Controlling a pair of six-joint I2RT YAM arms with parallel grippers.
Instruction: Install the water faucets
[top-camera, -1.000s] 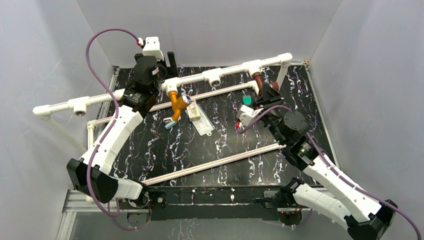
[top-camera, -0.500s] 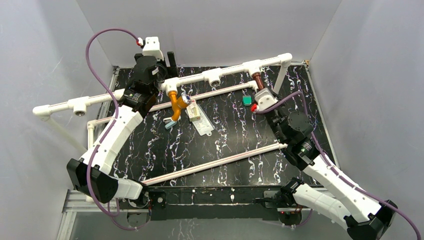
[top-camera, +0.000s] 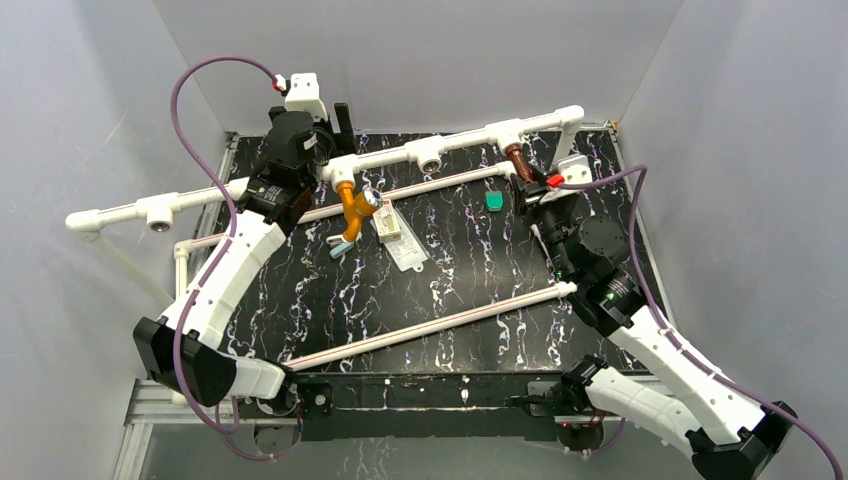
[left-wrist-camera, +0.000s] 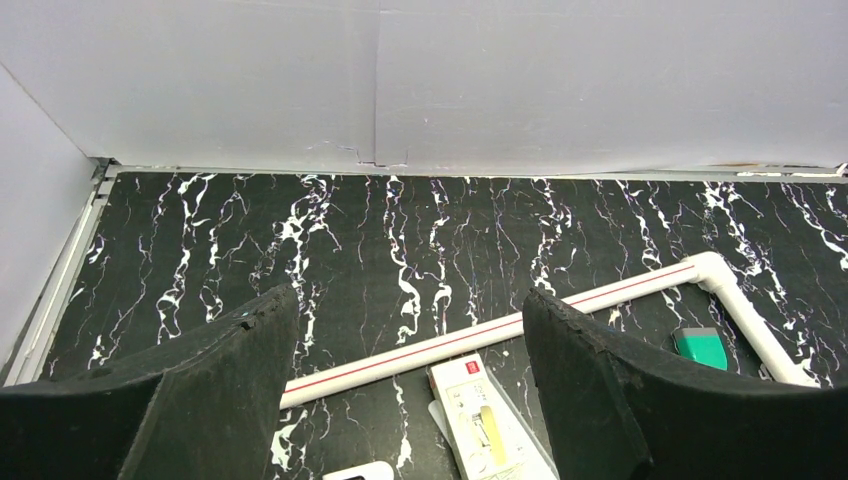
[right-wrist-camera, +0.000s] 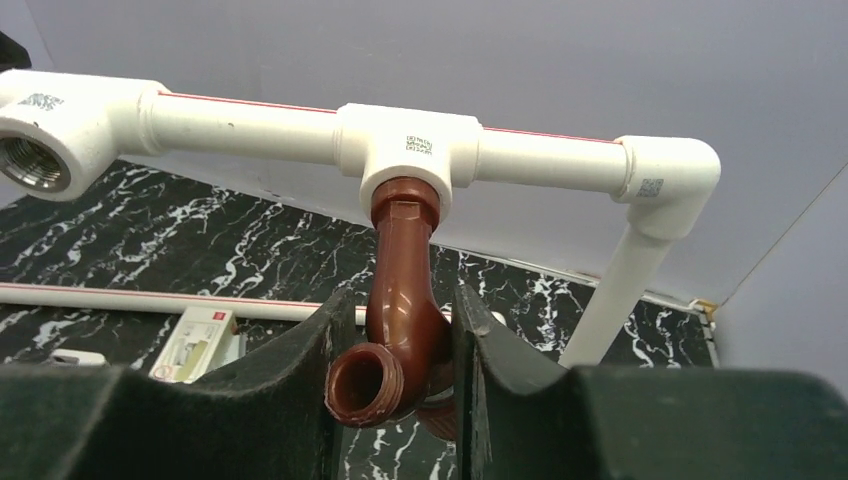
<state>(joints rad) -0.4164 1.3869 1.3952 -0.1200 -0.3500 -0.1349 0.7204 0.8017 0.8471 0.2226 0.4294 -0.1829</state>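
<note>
your right gripper (right-wrist-camera: 400, 300) pinches the brown faucet (right-wrist-camera: 400, 250), screwed into the tee (right-wrist-camera: 405, 150) just above it; left gripper (left-wrist-camera: 408, 298) gapes wide.

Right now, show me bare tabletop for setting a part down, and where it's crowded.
Bare: the stretch between the packet and the near thin pipe. Crowded: around the orange faucet, and by the brown faucet, right fingers and green piece.

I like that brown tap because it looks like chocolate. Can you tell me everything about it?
The brown faucet is shiny reddish-brown plastic, a bent tube. Its top sits in the white tee on the pipe, and it hangs down, curving to an open, threaded spout facing the camera. The right gripper holds it, a black finger on each side.
</note>
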